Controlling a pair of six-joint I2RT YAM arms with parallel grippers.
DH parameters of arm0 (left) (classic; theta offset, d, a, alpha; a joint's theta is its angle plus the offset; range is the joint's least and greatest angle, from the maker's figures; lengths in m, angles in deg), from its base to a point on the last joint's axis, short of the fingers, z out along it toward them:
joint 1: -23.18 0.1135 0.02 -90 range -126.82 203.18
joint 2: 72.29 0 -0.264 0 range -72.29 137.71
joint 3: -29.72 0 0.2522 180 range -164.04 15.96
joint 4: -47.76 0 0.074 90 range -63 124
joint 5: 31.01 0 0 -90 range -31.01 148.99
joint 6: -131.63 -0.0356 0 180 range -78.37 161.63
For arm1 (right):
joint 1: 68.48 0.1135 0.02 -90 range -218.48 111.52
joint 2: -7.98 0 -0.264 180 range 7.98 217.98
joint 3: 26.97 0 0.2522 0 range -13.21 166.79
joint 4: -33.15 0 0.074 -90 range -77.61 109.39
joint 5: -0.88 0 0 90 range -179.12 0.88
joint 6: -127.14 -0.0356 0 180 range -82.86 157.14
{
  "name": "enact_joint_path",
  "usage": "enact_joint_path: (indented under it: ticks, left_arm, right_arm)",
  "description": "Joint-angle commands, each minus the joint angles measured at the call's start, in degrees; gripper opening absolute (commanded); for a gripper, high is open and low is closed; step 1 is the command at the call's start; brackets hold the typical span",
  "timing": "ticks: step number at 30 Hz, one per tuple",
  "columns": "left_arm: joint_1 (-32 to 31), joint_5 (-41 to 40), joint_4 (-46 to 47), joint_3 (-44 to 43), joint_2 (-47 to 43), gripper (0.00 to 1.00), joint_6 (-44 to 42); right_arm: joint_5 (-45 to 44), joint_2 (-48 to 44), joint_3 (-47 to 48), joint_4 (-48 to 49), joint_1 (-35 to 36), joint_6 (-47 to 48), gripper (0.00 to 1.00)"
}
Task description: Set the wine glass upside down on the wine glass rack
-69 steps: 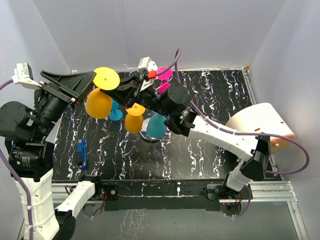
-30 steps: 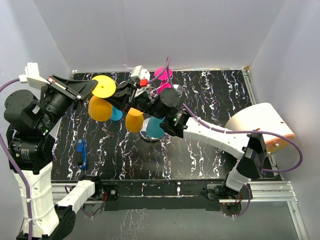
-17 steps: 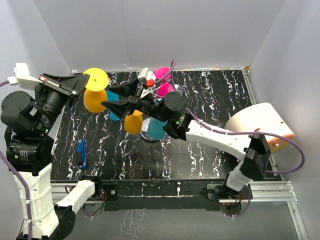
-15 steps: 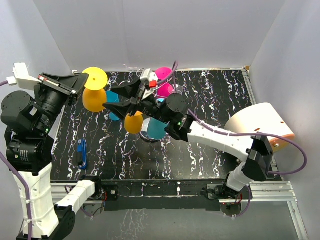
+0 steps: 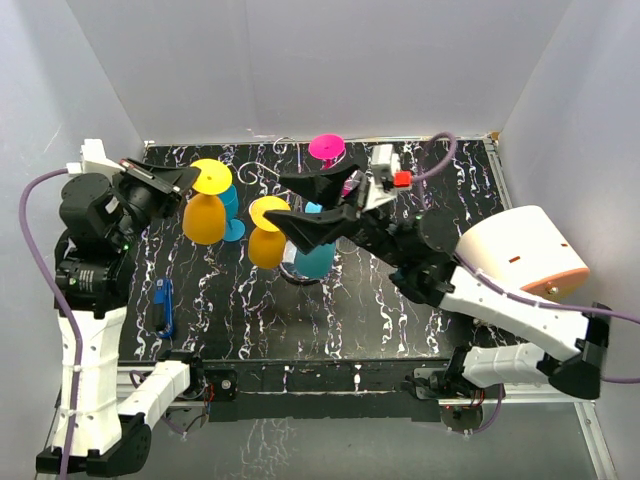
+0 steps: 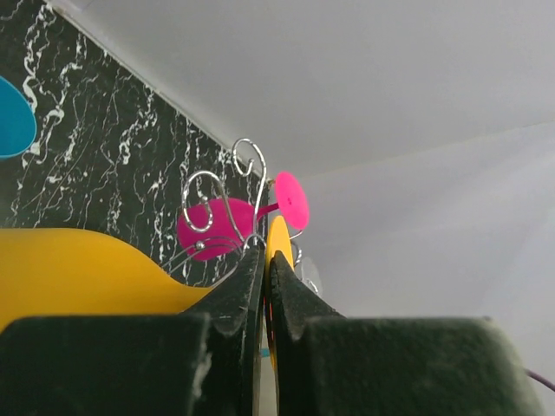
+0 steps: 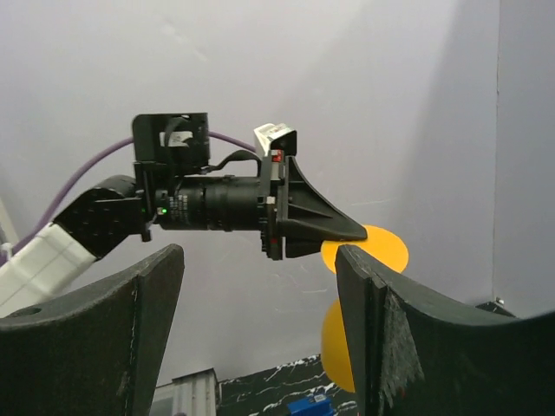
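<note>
Pale, matte walls (image 5: 400, 60) enclose a black marble-look tabletop (image 5: 420, 190) veined in white. A smooth peach dome (image 5: 520, 250) sits at its right edge. The left gripper (image 6: 264, 260) is pinched tight on the thin round foot of the yellow wine glass (image 5: 203, 215), which hangs bowl-down, foot uppermost, over the table's left part, left of the wine glass rack (image 5: 297, 276). The rack's silver wire scrolls carry a second yellow glass (image 5: 265, 245), a glossy teal glass (image 5: 315, 257) and a pink glass (image 5: 327, 148). The right gripper (image 7: 258, 260) is spread wide, holding nothing. A blue carabiner (image 5: 164, 308) lies near the left edge.
</note>
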Motion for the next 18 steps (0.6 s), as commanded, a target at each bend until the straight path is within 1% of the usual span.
enact_joint_path:
  ticks: [1,3,8,13,18]
  left_arm:
    - [-0.1,5.2,5.2,2.5,-0.5,0.0,-1.5]
    - [-0.1,6.5,6.7,4.1,-0.5,0.0,-1.2]
    - [-0.1,6.1,9.1,7.8,-0.7,0.0,0.1]
    - [-0.1,8.5,13.7,11.5,-0.1,0.0,2.8]
    - [-0.1,10.3,15.8,12.9,0.8,0.0,3.6]
  right_arm:
    - [-2.2,-7.2,-3.8,-7.3,-0.1,-3.2,0.69]
    - [-4.3,-10.7,-5.9,-11.4,0.0,-3.8,0.69]
    - [-11.0,-18.5,-10.0,-16.5,0.0,-5.2,0.69]
    - [-16.7,-25.4,-15.2,-15.4,0.0,-6.7,0.69]
    - [-19.2,-27.5,-16.5,-16.3,0.0,-7.9,0.69]
